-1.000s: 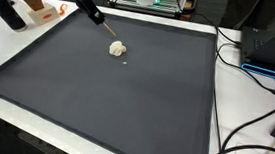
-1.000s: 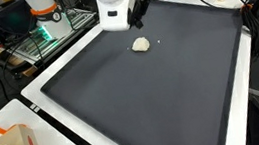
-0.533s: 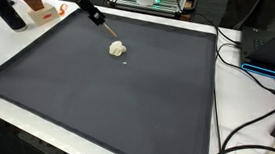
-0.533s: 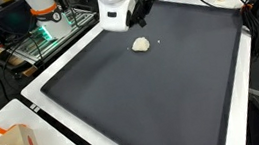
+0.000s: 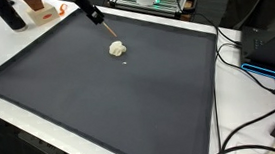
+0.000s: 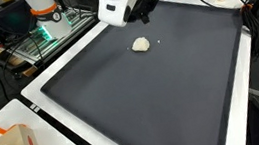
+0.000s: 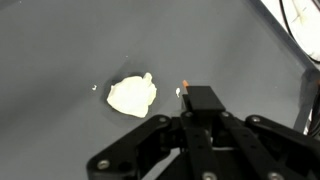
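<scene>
The wide dark grey flat mat (image 5: 99, 100) lies under the black Robotiq gripper (image 7: 203, 108), whose jaws seem closed on a thin tan stick with orange tip (image 7: 185, 86). The small white crumpled lump (image 7: 131, 95) lies just left of that tip in the wrist view, seemingly not touching it. The lump is roundish, with no clear long axis. In the wrist view the fingertips hide most of the stick.

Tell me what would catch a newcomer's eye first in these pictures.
First comes the small crumpled white lump, lying alone on the upper part of the wide dark grey mat that covers most of the white table. Next is the black gripper poised just beside it, shut on a thin tan tool with an orange tip that slants down towards the lump; whether the tip touches it cannot be told.
</scene>
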You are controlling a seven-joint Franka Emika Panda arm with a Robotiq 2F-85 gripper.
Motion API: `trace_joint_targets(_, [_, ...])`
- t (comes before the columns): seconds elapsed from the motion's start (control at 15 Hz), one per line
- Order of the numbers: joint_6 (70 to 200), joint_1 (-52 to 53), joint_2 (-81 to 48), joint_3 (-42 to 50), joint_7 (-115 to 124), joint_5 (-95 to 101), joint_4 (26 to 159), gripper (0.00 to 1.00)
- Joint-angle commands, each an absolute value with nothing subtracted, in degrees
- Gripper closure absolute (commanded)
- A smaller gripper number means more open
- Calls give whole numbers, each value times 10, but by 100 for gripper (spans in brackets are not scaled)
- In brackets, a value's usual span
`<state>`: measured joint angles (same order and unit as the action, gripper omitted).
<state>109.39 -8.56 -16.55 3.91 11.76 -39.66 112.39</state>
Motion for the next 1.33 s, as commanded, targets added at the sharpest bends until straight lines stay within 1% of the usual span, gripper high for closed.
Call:
trace_joint_targets(0.0, [1102, -67, -142, 47, 181, -390, 1133, 97])
trace_joint_targets(0.33, [1130, -42, -105, 44, 259, -359, 1142, 97])
trace_joint_targets(0.67, [1157, -11, -67, 36, 360, -281, 1149, 97])
trace_joint_targets(1.0, [1197, 23, -34, 20, 492, -143, 1163, 97])
trace_joint_targets(1.27, [1220, 44, -24, 3, 591, 12, 1176, 97])
